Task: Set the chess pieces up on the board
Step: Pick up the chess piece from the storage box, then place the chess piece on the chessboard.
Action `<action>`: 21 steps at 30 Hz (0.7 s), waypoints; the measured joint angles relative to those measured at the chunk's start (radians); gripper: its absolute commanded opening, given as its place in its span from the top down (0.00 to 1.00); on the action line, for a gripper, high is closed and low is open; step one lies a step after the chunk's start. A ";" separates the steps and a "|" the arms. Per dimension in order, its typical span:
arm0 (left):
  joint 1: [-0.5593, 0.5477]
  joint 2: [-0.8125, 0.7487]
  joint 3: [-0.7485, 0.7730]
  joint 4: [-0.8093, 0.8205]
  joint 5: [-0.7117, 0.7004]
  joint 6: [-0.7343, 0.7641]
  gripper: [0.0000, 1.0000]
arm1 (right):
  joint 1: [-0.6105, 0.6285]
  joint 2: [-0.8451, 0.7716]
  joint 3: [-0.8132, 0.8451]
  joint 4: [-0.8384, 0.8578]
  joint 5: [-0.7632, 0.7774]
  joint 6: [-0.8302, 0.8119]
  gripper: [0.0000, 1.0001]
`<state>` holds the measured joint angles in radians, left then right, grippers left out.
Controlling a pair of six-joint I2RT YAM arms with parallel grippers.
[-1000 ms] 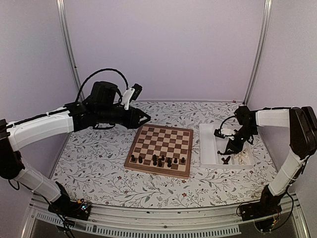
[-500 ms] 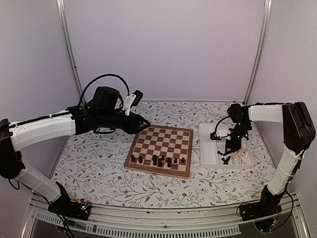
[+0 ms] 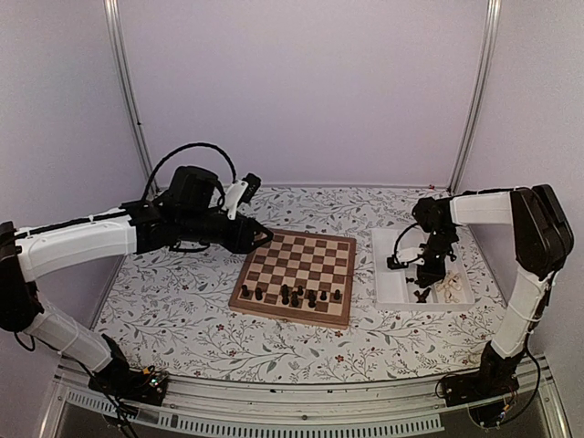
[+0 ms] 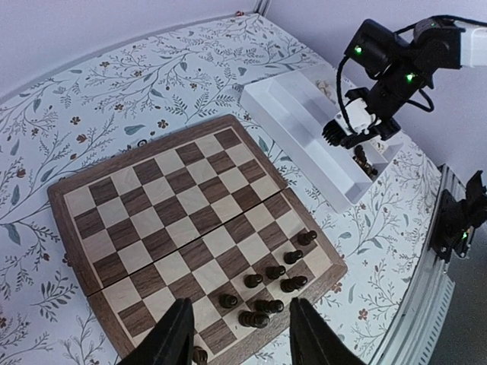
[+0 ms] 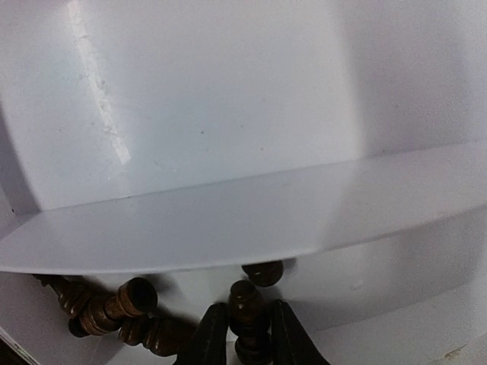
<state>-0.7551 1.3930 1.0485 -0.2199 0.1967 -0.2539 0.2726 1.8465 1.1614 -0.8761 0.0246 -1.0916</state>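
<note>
- Our right gripper (image 5: 245,340) stands down in the white tray (image 5: 228,114), its two fingers pressed against either side of one dark piece (image 5: 245,303), which lies on its side on the tray floor.
- Just left of it, a heap of other dark pieces (image 5: 114,308) lies on its side in the same compartment, below a white divider.
- Our left gripper (image 4: 240,334) hangs above the board (image 3: 297,239) near its far left corner, with its fingers spread and nothing between them.
- The board lies flat on the flowered tablecloth (image 3: 182,310), with the tray just to its right.
- About ten dark chessmen (image 3: 292,294) stand on the board's two nearest rows; its other squares are bare.
- We see a few cream pieces (image 3: 449,287) in the tray's right compartment.
</note>
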 measured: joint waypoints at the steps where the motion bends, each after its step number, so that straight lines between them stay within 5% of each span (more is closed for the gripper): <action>1: 0.000 0.000 -0.001 0.000 0.002 0.000 0.55 | 0.001 0.002 0.003 -0.004 0.004 -0.001 0.85; 10: -0.010 0.032 0.002 0.086 0.036 -0.027 0.56 | 0.002 -0.035 0.051 -0.077 -0.059 0.030 0.89; 21: -0.134 0.347 0.219 0.241 0.120 -0.117 0.56 | 0.094 -0.270 0.150 -0.053 -0.466 0.152 0.90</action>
<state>-0.8886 1.7401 1.2675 0.0216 0.3168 -0.3706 0.3664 1.5761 1.3113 -0.9291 -0.4412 -0.9394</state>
